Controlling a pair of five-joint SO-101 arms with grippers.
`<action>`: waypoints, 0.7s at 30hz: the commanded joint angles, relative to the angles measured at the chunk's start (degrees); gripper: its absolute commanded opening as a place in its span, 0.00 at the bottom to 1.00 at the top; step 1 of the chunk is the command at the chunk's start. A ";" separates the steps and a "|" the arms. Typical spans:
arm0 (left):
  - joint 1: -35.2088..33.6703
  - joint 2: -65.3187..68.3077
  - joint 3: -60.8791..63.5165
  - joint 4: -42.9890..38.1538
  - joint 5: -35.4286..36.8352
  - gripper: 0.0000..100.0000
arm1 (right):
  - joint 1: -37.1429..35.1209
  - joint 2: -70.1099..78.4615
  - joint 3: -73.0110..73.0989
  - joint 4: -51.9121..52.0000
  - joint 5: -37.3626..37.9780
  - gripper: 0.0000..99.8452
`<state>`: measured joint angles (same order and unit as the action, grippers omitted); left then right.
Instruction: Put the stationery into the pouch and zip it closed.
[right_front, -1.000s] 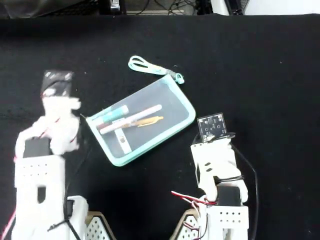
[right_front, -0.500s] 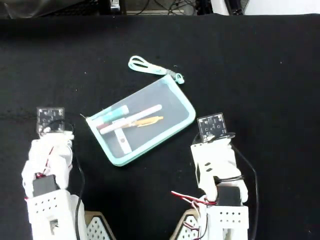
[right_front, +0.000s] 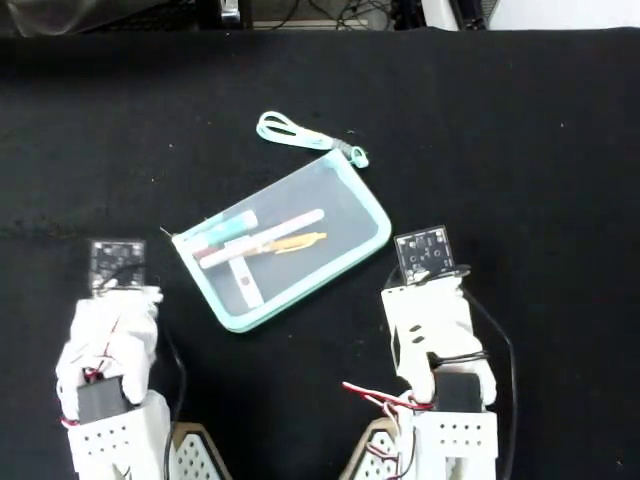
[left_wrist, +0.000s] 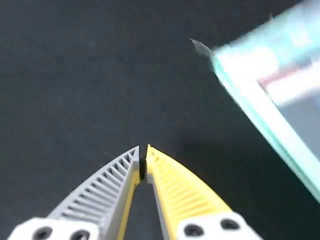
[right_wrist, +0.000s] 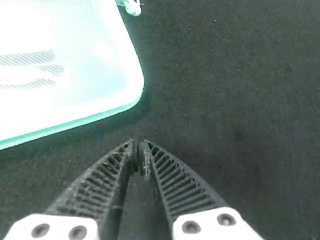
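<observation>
Pouch lies flat with the stationery inside it, left gripper and right gripper each clenched empty off opposite ends of it; zip too small to judge shut, so risk is a leftover gap letting contents slip out when nudged.

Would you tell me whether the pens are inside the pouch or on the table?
Inside: the pens lie within the teal border of the pouch, seen through its clear face.
</observation>
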<state>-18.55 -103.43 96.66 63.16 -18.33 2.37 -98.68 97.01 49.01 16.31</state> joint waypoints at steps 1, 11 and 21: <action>2.86 -0.44 0.57 4.75 -0.62 0.04 | -1.32 -0.57 0.04 -0.44 -0.26 0.02; 2.95 -0.44 -2.77 10.90 18.02 0.05 | -4.13 -0.57 0.04 1.85 -0.26 0.02; 2.77 -0.35 0.66 9.58 18.90 0.04 | -4.13 -1.19 -0.04 12.31 -0.70 0.02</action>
<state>-16.18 -103.43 96.48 73.27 0.04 -1.49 -99.21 97.01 59.56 16.13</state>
